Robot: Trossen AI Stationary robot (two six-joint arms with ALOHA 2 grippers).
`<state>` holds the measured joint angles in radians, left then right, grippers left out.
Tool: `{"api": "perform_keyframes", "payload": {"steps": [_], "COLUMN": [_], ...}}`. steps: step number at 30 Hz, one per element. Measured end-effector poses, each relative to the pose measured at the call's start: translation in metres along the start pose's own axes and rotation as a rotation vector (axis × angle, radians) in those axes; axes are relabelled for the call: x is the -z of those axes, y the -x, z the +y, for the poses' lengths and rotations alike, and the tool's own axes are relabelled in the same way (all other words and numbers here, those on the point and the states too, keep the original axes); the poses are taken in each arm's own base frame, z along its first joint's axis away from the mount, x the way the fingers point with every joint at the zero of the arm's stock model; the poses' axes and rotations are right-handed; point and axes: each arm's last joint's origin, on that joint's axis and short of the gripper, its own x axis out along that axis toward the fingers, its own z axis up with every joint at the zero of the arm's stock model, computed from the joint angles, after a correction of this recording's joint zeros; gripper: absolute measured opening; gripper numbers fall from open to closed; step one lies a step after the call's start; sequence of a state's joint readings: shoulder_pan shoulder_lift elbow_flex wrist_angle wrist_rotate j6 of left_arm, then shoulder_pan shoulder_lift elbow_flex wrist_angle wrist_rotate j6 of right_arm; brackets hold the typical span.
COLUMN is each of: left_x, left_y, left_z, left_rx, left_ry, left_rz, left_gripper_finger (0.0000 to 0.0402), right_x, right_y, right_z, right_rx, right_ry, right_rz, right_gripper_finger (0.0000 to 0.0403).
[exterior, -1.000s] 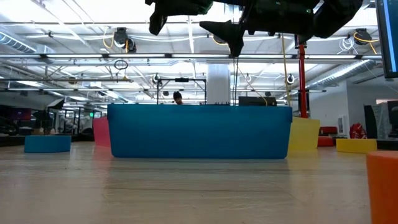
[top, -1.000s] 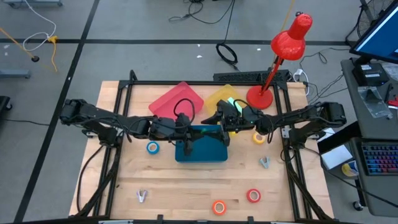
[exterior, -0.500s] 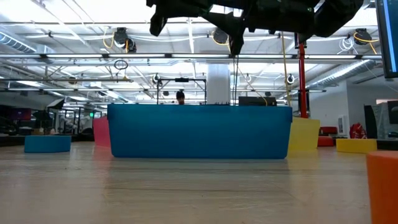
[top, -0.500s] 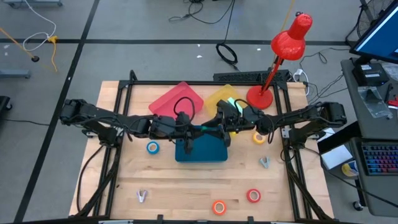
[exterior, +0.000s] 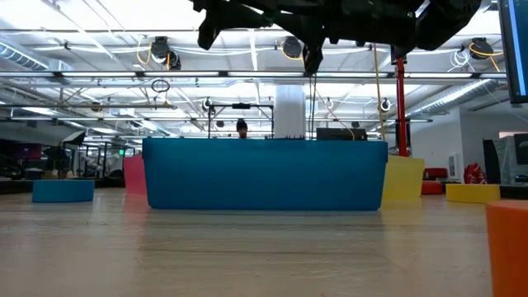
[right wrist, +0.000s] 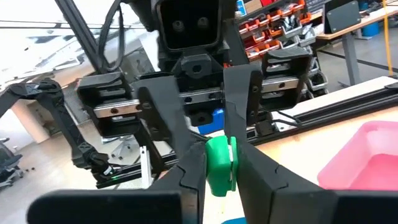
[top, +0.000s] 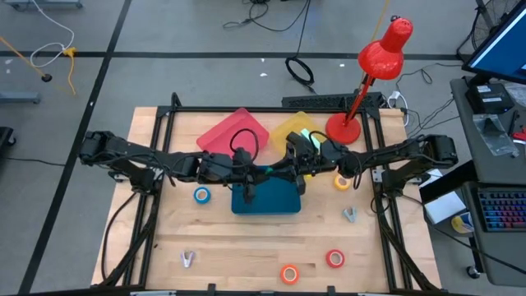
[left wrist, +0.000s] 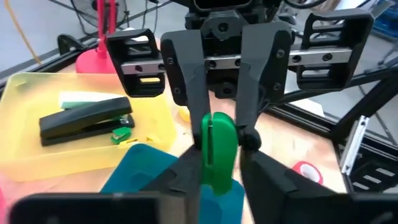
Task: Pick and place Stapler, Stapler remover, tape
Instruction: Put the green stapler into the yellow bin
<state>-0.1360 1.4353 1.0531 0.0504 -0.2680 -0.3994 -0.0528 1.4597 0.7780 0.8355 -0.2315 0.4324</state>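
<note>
A narrow green plastic thing [left wrist: 217, 146], perhaps a small stapler, hangs in the air over the blue tray [top: 279, 201]. My left gripper [left wrist: 217, 171] and my right gripper [right wrist: 219, 174] face each other tip to tip, only the right shut on it. A black stapler [left wrist: 87, 118] lies in the yellow tray [left wrist: 37, 162]. Two stapler removers [top: 187, 260] [top: 350, 215] lie on the table. The tape rolls also lie there: blue [top: 202, 195], yellow [top: 341, 182], orange [top: 289, 274] and red [top: 334, 259]. My left gripper is opening to let go of the green thing's end [left wrist: 216, 180] toward the table's left. The fingers come level from the table's left. The thing is lifted clear above the blue tray. My right gripper pinches the opposite end [right wrist: 217, 155] between its two fingers, coming level from the table's right. The thing stands on edge between the pads, held by my right gripper only.
A red tray [top: 234, 131] and the yellow tray [top: 289, 127] stand behind the blue one. A red desk lamp [top: 362, 82] stands at the far right. Bare wood lies along the near edge between the rolls. A person shows far off in the low view [exterior: 242, 128].
My right gripper has shut its fingers onto the green thing that my left gripper held up over the blue tray and is now letting go. Both arms have otherwise stayed where they were, and the thing has kept its height.
</note>
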Motion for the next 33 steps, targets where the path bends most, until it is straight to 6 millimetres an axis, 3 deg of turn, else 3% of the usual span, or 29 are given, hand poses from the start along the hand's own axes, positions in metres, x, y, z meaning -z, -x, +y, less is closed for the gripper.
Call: {"api": "perform_keyframes", "payload": {"steps": [8, 14, 19, 25, 33], "left_x": [0.007, 0.014, 0.021, 0.031, 0.032], "left_y": [0.000, 0.003, 0.004, 0.008, 0.008], "left_z": [0.004, 0.007, 0.011, 0.016, 0.018], "left_rx": [-0.037, -0.072, -0.115, -0.178, -0.207], "left_ry": [0.006, 0.088, 0.106, 0.112, 0.098], "left_rz": [0.074, 0.151, 0.226, 0.328, 0.322], "left_gripper_finger": [0.0249, 0.0306, 0.0315, 0.0301, 0.0290], "right_x": [0.002, -0.002, -0.009, -0.017, 0.003], "right_y": [0.002, 0.007, 0.018, 0.055, 0.099], "right_z": [-0.009, -0.021, -0.029, -0.035, -0.043], "right_rx": [0.039, 0.093, 0.180, 0.491, 0.793], "right_ry": [-0.001, -0.011, 0.030, 0.097, 0.040], "right_rz": [0.038, 0.053, 0.101, 0.281, 0.668], "right_gripper_finger": [0.0053, 0.0053, 0.0053, 0.0053, 0.0053]}}
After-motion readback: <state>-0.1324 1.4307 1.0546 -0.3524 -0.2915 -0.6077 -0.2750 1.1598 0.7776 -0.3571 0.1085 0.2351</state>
